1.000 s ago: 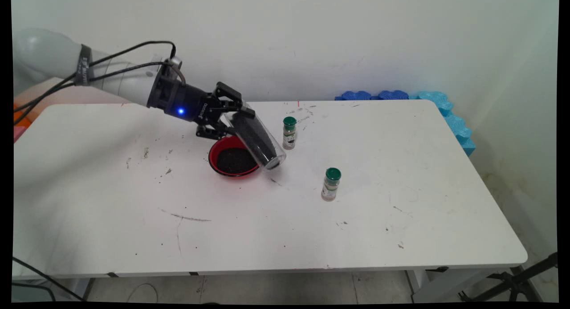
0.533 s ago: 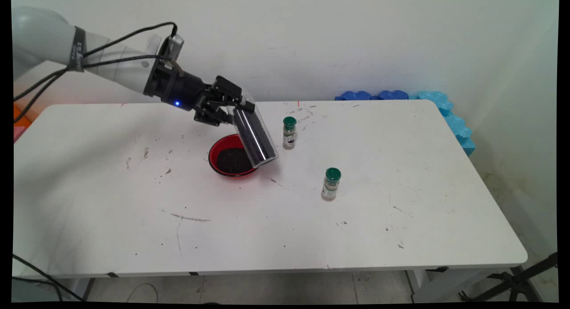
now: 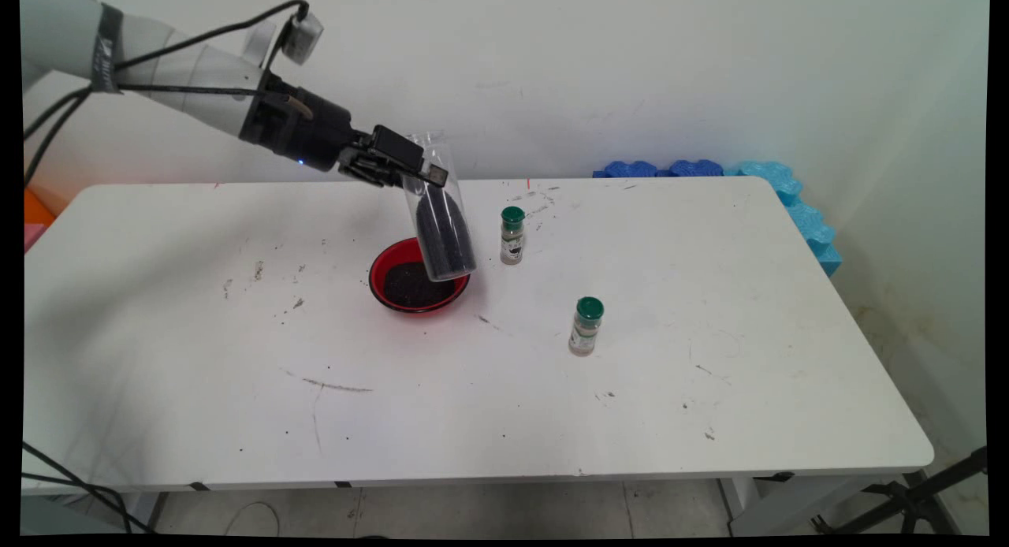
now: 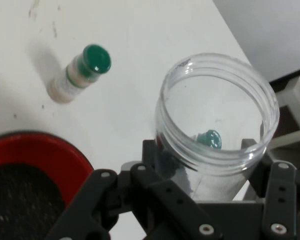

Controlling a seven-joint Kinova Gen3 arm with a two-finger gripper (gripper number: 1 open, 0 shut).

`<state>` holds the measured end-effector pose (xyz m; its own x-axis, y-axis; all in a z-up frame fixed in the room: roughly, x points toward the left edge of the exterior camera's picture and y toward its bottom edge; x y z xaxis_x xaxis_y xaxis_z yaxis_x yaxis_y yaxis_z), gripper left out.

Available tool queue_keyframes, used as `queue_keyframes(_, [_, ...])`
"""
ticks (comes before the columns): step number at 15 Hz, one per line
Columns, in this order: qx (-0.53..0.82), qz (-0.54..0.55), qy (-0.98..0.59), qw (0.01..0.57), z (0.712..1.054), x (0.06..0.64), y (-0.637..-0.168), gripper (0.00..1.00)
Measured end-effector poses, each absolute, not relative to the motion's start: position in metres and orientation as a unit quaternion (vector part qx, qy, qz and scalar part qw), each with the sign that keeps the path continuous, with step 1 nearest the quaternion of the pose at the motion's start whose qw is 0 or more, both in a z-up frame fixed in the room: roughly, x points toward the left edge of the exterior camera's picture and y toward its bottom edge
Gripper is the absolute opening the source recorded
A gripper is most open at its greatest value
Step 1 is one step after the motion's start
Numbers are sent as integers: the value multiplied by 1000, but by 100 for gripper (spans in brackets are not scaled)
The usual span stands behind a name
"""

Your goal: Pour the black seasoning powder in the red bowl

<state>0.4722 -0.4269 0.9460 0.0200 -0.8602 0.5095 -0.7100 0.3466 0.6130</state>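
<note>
My gripper (image 3: 411, 169) is shut on the upper part of a clear jar (image 3: 438, 216), about half full of dark granules. The jar hangs in the air, leaning slightly, with its base over the right rim of a red bowl (image 3: 378, 273) that holds dark granules (image 3: 411, 285). In the hand view the jar's open mouth (image 4: 217, 112) sits between my gripper (image 4: 212, 172), and the red bowl (image 4: 45, 150) lies at the lower left. A green-capped spice bottle (image 3: 512, 236) stands just right of the jar; it appears in the hand view as the bottle (image 4: 80, 72) at upper left.
A second green-capped bottle (image 3: 586, 326) stands further right and nearer the front, on the white table (image 3: 236, 373). Blue foam pieces (image 3: 788, 196) lie at the table's back right corner. Dark specks and smears mark the tabletop.
My arm has lifted and turned the jar from a steep tilt to nearly upright. The jar's base has swung left, from beside the bowl to over its right rim.
</note>
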Motion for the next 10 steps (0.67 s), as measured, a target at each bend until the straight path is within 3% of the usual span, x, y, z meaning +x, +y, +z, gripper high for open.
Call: queue_keyframes(10, [392,32,-807,440,1002,450,-412,0])
